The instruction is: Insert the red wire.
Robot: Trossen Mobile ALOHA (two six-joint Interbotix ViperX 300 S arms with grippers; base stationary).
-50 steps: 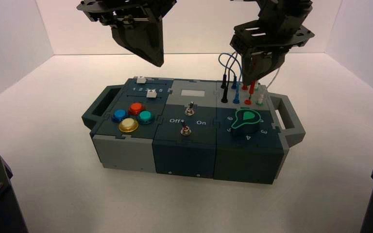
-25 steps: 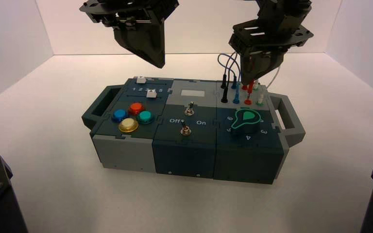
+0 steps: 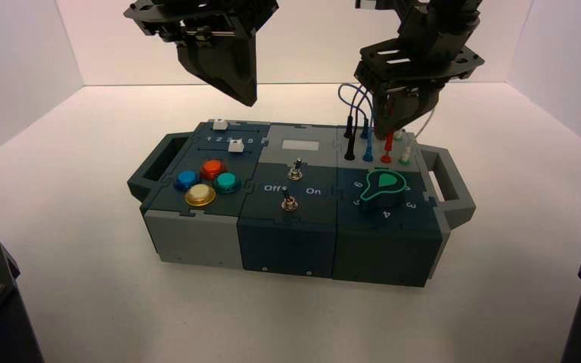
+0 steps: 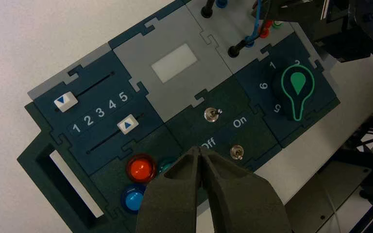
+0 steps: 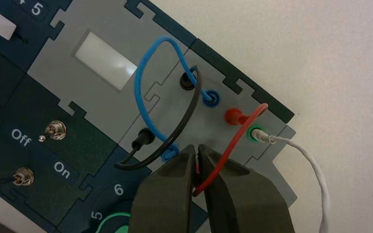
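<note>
your right jaws (image 5: 197, 154) grip the red wire (image 5: 232, 141); tilted off the socket's line, its plug could jam. left jaws (image 4: 199, 158) idle, shut, above the box (image 3: 290, 242).

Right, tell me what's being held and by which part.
The right gripper holds the red wire by its near plug; the left gripper holds nothing.

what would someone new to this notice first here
Probably the looped wires at the box's far right, blue, black and red, with the right gripper closed on the red wire's near plug. Next, the four bright buttons at the near left, then the green-outlined knob at the near right.
</note>
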